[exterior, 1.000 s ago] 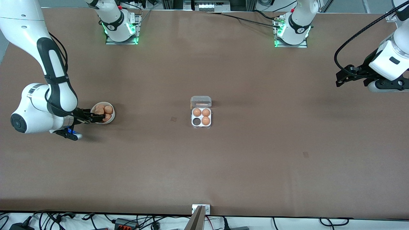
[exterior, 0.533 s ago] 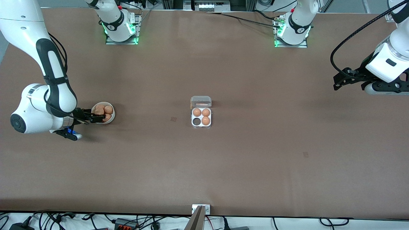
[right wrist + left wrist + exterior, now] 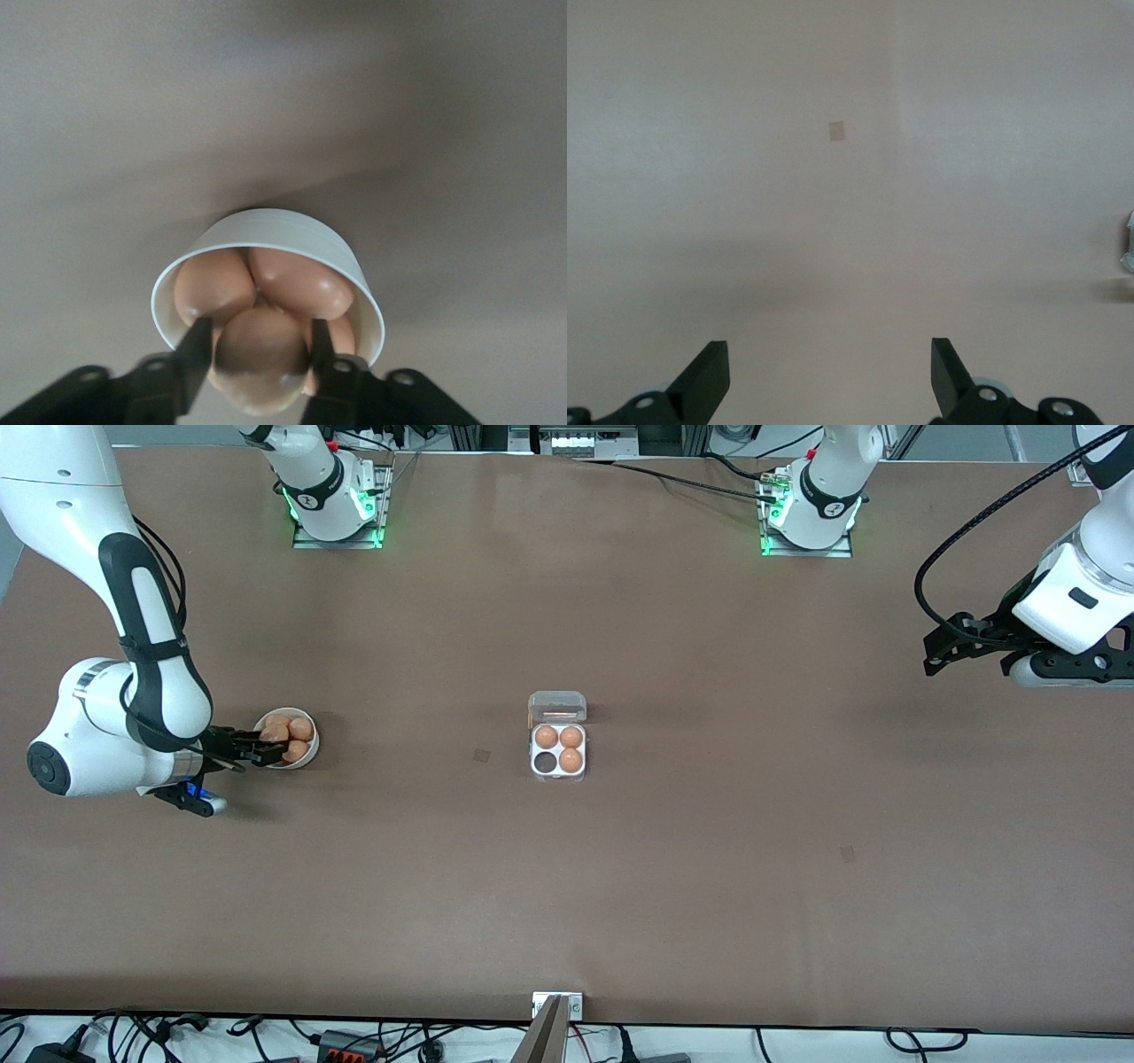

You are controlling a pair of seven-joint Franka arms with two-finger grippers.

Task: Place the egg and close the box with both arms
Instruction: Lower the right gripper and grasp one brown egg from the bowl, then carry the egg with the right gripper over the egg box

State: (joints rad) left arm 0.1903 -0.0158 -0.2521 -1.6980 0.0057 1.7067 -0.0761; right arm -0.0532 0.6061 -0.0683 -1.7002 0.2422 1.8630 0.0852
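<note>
The box (image 3: 558, 772) lies open in the middle of the table, its clear lid (image 3: 557, 707) folded back toward the bases. It holds three brown eggs, and one cell (image 3: 543, 763) is empty. My right gripper (image 3: 270, 747) reaches into the white bowl (image 3: 309, 737) at the right arm's end. In the right wrist view this gripper (image 3: 261, 350) is closing on a brown egg (image 3: 261, 341), with the other eggs still lying in the bowl (image 3: 266, 221). My left gripper (image 3: 930, 657) hangs open over bare table at the left arm's end, and nothing is between the fingers (image 3: 709, 372).
Small darker patches mark the brown table (image 3: 481, 755) (image 3: 848, 854). A metal bracket (image 3: 557, 1005) sits at the table's edge nearest the front camera. Both arm bases (image 3: 337, 505) (image 3: 808, 509) stand along the edge farthest from it.
The right gripper's fingers have started closing on an egg in the bowl. The left arm has shifted slightly and then held still.
</note>
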